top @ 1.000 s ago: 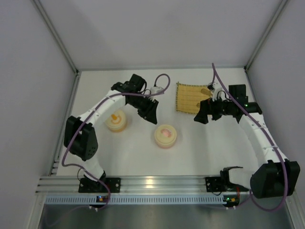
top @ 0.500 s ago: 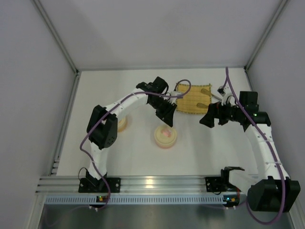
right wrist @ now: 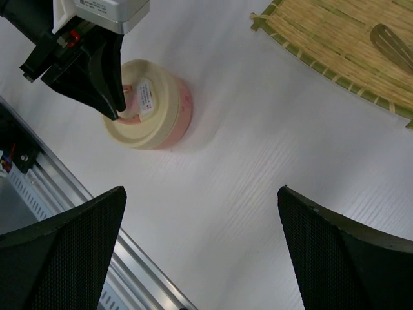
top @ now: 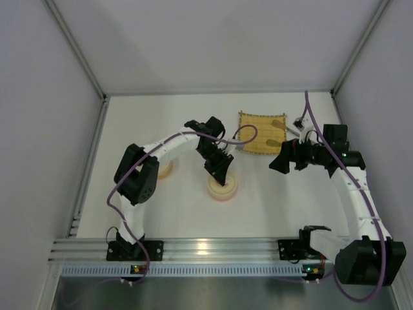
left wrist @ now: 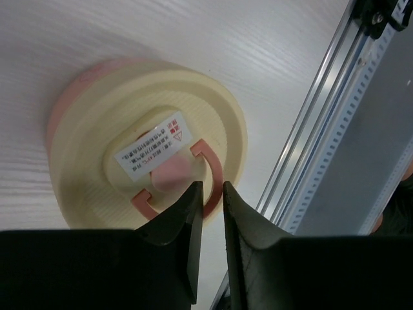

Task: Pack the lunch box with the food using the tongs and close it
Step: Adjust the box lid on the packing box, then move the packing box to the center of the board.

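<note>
Item: lunch box (top: 223, 188), round, cream lid over a pink base, lid on. We took it as our landmark; it stood on the table (top: 174, 213) near the middle.

Item: left gripper (left wrist: 210, 197), directly above the box. We found its jaws nearly together, a thin gap left, with the pink loop handle (left wrist: 208, 169) on the lid just beyond the tips. Whether it pinched the handle we could not tell. We judged the pose aimed at the handle, since that is where the lid lifts or seats.

Item: second round container (top: 164, 169), left of the box, mostly hidden by the left arm.

Item: bamboo mat (top: 261, 132), beyond the box and to its right. Wooden tongs (right wrist: 392, 45) lay on it, apparently kept there for reach.

Item: right gripper (right wrist: 200, 252), right of the box, well apart from it. We saw its fingers spread wide, holding nothing, near the mat.

Food: none seen by us.
</note>
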Robot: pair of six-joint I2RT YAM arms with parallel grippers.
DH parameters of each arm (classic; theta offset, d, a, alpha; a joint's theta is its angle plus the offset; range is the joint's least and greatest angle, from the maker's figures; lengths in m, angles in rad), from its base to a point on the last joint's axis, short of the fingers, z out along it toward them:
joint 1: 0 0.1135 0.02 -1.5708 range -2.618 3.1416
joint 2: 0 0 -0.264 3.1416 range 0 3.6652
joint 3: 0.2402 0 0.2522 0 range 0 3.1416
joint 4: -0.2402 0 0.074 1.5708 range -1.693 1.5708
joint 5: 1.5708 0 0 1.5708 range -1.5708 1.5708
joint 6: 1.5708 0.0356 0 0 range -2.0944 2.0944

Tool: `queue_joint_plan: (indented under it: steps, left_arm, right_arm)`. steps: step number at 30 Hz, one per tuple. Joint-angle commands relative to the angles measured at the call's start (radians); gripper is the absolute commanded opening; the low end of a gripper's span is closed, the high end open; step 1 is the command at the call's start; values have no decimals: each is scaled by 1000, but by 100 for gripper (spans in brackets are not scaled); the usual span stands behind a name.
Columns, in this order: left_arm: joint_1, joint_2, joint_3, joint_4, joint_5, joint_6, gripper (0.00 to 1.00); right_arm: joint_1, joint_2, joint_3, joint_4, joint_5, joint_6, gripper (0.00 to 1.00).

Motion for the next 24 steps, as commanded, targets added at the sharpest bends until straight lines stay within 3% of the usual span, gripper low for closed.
queue_joint_plan:
  steps: [1, 10, 18, 21, 24]
  left_arm:
    - [-1, -86, -68, -33, -66, 89, 24]
    - [-1, -180, -258, 69, -113, 96, 22]
    - [8, -226, -165, 29, -27, 88, 24]
    - [75, -284, -124, 18, 8, 47, 30]
    - [253, -289, -88, -28, 68, 31, 35]
  right_arm:
    - [-18, -5, -4, 41, -30, 4, 99]
    - [-18, -4, -6, 48, -31, 12, 99]
    - [-18, -10, -12, 33, -39, -4, 99]
    - [-18, -16, -13, 27, -41, -8, 100]
    - [-18, -16, -15, 28, -44, -10, 99]
